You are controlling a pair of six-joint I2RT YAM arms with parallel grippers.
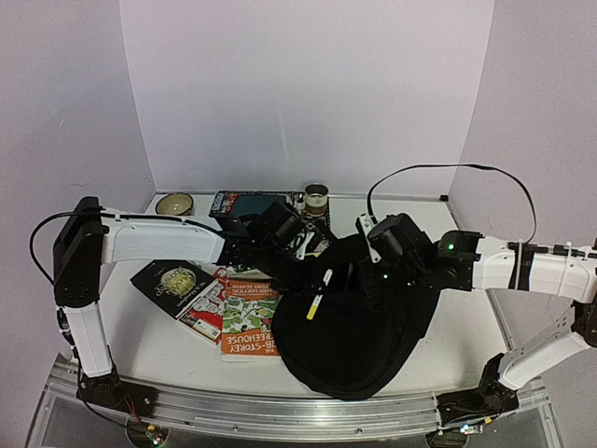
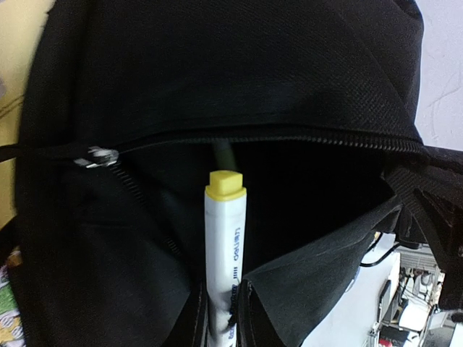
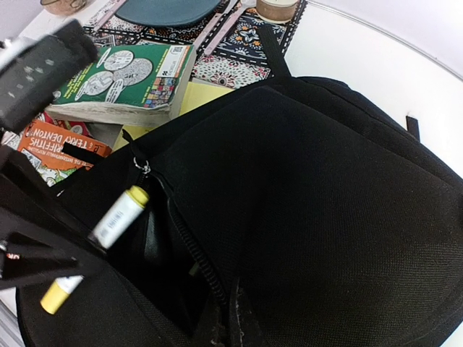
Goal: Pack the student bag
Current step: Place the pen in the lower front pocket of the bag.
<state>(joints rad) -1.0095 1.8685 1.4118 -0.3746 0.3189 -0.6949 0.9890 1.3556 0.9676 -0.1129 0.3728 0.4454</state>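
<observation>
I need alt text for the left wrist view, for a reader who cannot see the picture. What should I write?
A white marker with a yellow cap, held by the left gripper, points into the open zipped pocket of the black student bag. A silver zipper pull sits at the left end of the opening.

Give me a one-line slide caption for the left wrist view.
Left gripper, jaws shut on a yellow-capped white marker, points it into the student bag through its unzipped opening.

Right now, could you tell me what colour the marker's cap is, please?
The cap of the marker is yellow; the left wrist view shows it best.
</observation>
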